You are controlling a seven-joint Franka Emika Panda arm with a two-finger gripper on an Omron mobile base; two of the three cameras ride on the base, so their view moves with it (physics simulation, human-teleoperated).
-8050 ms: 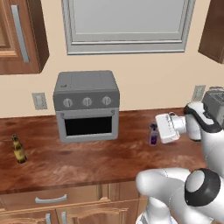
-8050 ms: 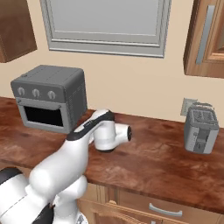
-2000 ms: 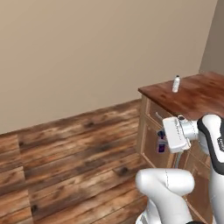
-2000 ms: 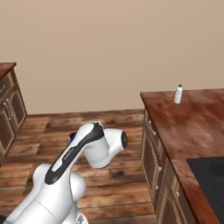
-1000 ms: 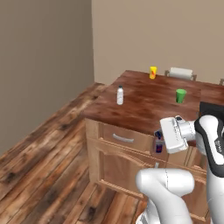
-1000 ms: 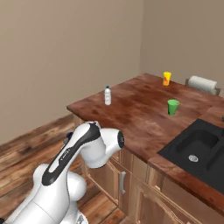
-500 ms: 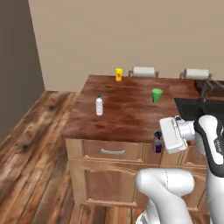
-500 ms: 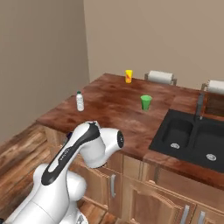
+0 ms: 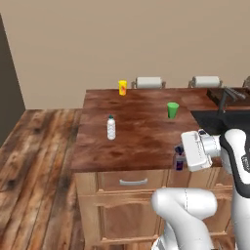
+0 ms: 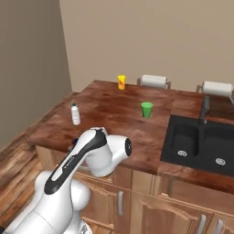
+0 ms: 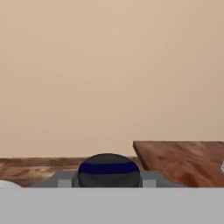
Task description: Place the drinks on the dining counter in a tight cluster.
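Standing alone on the dining counter, toward its left side: the water bottle, one drink delivered. Right of it, at the near edge: the purple-blue bottle, gripper clenched on it, carried and not yet set down. Judged roughly a third done; two drinks left to bring beside the first. Amber bottle nowhere on the top. Fingers mostly hidden behind the bottle; hand view cuts off all but its dark cap
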